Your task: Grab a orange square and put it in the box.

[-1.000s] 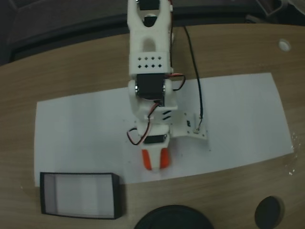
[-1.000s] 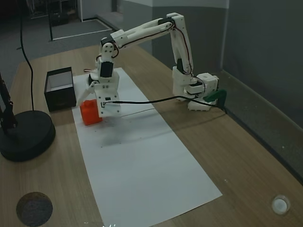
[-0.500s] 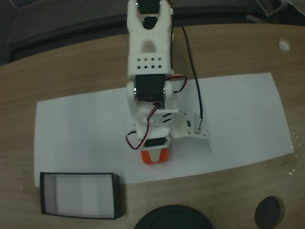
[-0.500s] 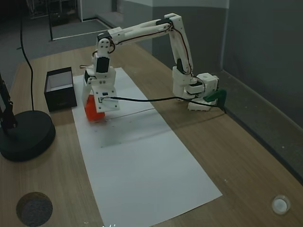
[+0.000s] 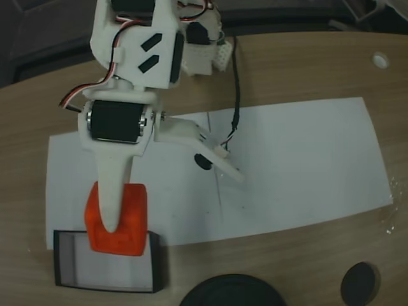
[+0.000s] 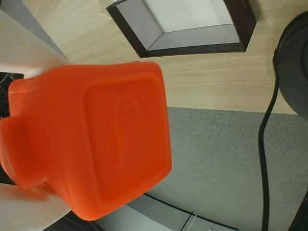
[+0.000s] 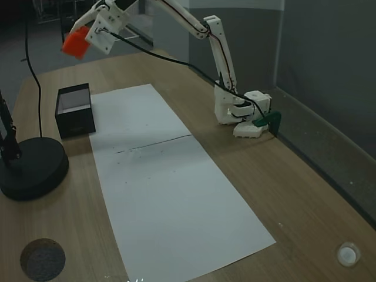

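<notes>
I see my arm [image 7: 194, 23] stretched high, and the end effector [image 7: 79, 41] is clamped on the orange square [image 7: 74, 44].

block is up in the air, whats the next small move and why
Probably lower the hand toward the box. In a fixed view the orange square is clamped high above the table, roughly over the box, and the box floor looks bare in the wrist view. Releasing from this height risks a bounce out.
</notes>
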Robot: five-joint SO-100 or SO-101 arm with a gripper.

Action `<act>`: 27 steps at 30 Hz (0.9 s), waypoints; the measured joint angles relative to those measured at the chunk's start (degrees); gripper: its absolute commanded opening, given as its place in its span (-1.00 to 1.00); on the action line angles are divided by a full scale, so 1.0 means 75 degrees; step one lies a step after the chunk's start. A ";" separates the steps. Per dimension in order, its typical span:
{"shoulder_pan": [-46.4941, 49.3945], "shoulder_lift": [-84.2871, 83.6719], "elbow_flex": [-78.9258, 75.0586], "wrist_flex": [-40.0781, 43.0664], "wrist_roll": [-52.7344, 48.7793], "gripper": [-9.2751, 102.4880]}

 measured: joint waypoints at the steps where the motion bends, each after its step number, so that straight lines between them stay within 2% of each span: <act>1: 0.0070 -0.0012 0.0000 -0.0082 0.0000 -0.65; 9: 0.0973 -0.1559 -0.0082 -0.0832 -0.0129 -0.65; 27: 0.1090 -0.3398 -0.0082 -0.1605 -0.0129 -0.65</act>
